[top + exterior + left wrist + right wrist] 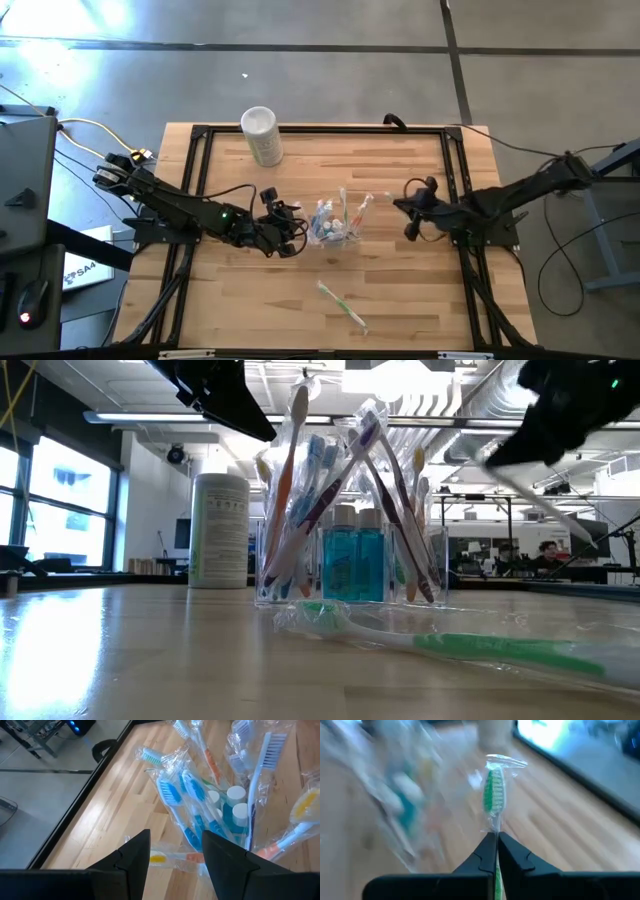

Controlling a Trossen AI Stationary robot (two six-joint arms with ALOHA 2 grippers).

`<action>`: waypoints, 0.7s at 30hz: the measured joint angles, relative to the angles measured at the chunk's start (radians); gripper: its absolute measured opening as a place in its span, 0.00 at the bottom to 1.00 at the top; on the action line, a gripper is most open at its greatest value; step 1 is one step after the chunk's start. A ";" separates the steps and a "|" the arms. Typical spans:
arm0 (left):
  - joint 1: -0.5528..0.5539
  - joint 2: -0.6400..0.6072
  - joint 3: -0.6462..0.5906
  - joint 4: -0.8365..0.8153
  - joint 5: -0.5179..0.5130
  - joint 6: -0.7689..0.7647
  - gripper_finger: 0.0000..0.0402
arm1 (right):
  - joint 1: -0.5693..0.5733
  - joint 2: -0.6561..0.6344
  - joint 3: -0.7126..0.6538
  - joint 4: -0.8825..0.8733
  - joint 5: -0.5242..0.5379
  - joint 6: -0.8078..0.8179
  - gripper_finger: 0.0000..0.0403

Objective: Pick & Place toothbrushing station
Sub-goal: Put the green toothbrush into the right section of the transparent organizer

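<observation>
A small clear cup [335,228] stands on the table's middle. It holds several wrapped toothbrushes and teal tubes with white caps, and it also shows in the low view [350,560] and the left wrist view [225,815]. My left gripper [298,228] is open and empty just left of the cup, its fingers [135,857] pointing at it. My right gripper [405,205] is right of the cup, above the table, shut on a wrapped green-bristled toothbrush [494,790]. Another wrapped green toothbrush [342,303] lies flat on the table nearer the front edge, and it also shows in the low view [480,645]. My right gripper pinches the wrapped toothbrush between its two fingertips [487,850], on the stem just below the bristle head [493,827]. The head sticks out past the fingertips toward the cup. The brush is clear of the table and slants in the low view [545,495].
A taller white opaque cylinder [262,135] stands at the table's far left, also in the low view [218,530]. A black frame [200,170] runs around the tabletop. Bare wood lies at the table's front left and front right.
</observation>
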 joint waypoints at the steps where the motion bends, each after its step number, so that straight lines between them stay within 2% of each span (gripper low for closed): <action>1: 0.000 0.000 0.000 0.000 0.000 0.000 0.43 | 0.031 -0.023 0.000 0.026 0.020 -0.029 0.01; 6: 0.000 0.000 0.000 0.000 0.001 0.000 0.43 | 0.191 -0.083 0.002 0.264 0.094 -0.241 0.01; 10: 0.000 0.000 0.000 0.004 0.001 0.000 0.43 | 0.275 -0.044 -0.039 0.563 0.104 -0.471 0.01; 15: 0.000 0.000 0.000 0.005 0.001 0.000 0.43 | 0.292 0.022 -0.172 0.974 -0.024 -0.710 0.01; 21: 0.000 0.000 0.000 0.002 0.018 0.023 0.43 | 0.257 0.021 -0.282 1.216 -0.187 -0.789 0.01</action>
